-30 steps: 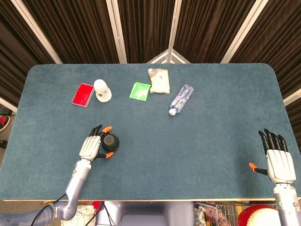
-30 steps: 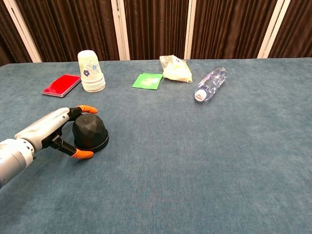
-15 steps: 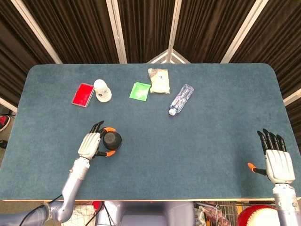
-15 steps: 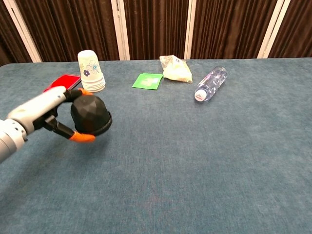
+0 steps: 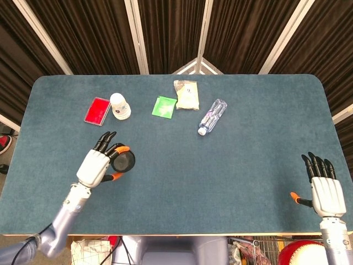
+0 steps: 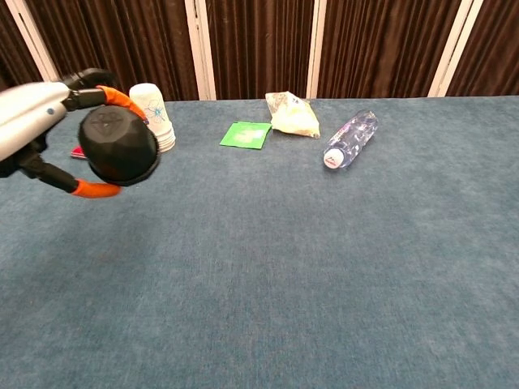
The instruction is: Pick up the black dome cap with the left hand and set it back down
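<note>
- The left robot hand [image 5: 97,165] is grasping the black dome cap [image 6: 118,144] between its orange-tipped thumb and an orange-tipped finger [image 6: 111,96], while the other fingers are spread out
- The cap is in the air, clear of the bench [image 5: 231,165], on the near left side; in the chest view it hangs in front of the stack of paper cups [image 6: 156,118], but in the head view it is well apart from them
- The cap looks tilted, with its open rim turned partly to the side, and I judge that the lifting part is still the step in hand and the setting down is yet to come
- To do it well, the hand should first turn the cap so the rim is level with the bench, then go straight down on the bare blue surface under it
- It should stay on the near side, away from the cups and the red card [image 5: 97,111], because a sideways drift could knock them
- The fingers should open only when the whole rim touches the bench; an early release could let the cap roll on its round side
- The right robot hand [image 5: 323,182] is released, with fingers apart and holding nothing, at the near right corner; it has no part in this step
- The green packet [image 5: 164,106], the pale bag [image 5: 187,95] and the plastic bottle [image 5: 212,116] lie at the far middle, well away from the cap
</note>
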